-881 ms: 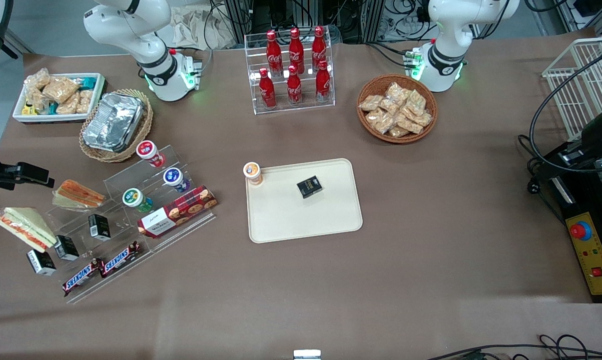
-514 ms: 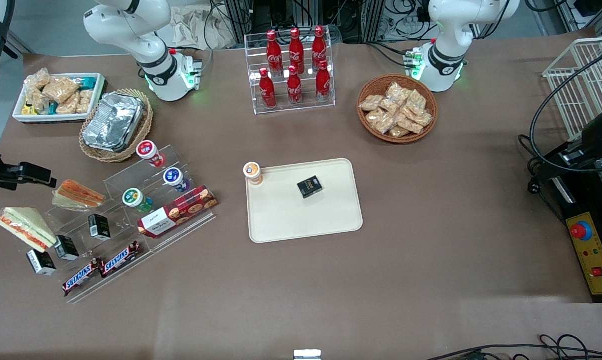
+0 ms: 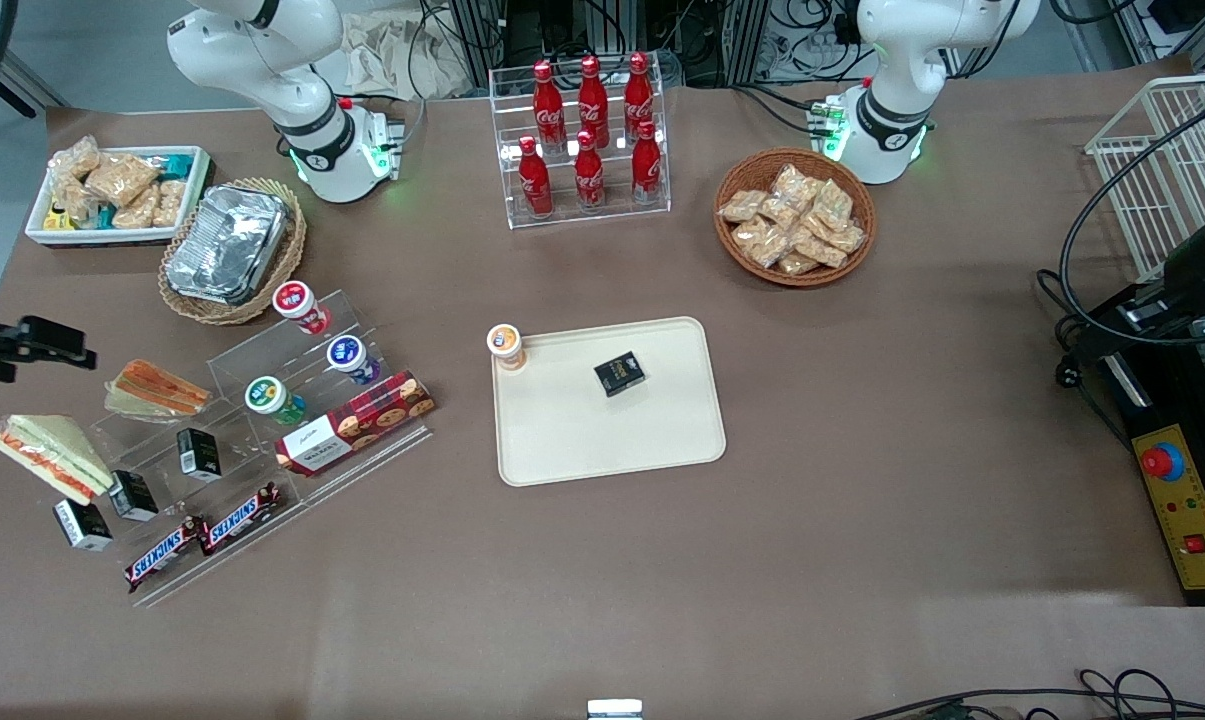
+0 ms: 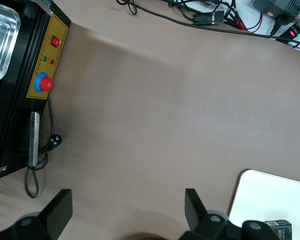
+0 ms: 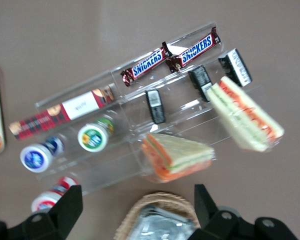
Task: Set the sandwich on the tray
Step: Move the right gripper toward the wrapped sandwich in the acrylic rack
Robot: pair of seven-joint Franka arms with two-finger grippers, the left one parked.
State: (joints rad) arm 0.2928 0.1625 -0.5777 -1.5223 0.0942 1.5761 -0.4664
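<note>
The sandwich (image 3: 47, 455), a clear-wrapped wedge of pale bread with a thin orange-red stripe, lies at the working arm's end, on a clear acrylic rack; it also shows in the right wrist view (image 5: 245, 116). The cream tray (image 3: 607, 445) lies mid-table, and its corner shows in the left wrist view (image 4: 270, 195). My right gripper (image 3: 57, 345) hangs above the table, open and empty, farther from the front camera than the sandwich. In the right wrist view the gripper (image 5: 137, 202) has its jaws wide apart over the foil container's basket.
A second wedge sandwich with a broad orange face (image 3: 157, 388) sits on the rack (image 3: 262, 440) with cups, small black boxes, Snickers bars and a biscuit box. A foil container in a basket (image 3: 230, 245) and a white snack bin (image 3: 117, 195) are close by. The tray holds a cup (image 3: 505, 345) and a black box (image 3: 619, 373).
My right gripper has drifted a little toward the working arm's end of the table and slightly farther from the front camera. Nothing else has moved.
</note>
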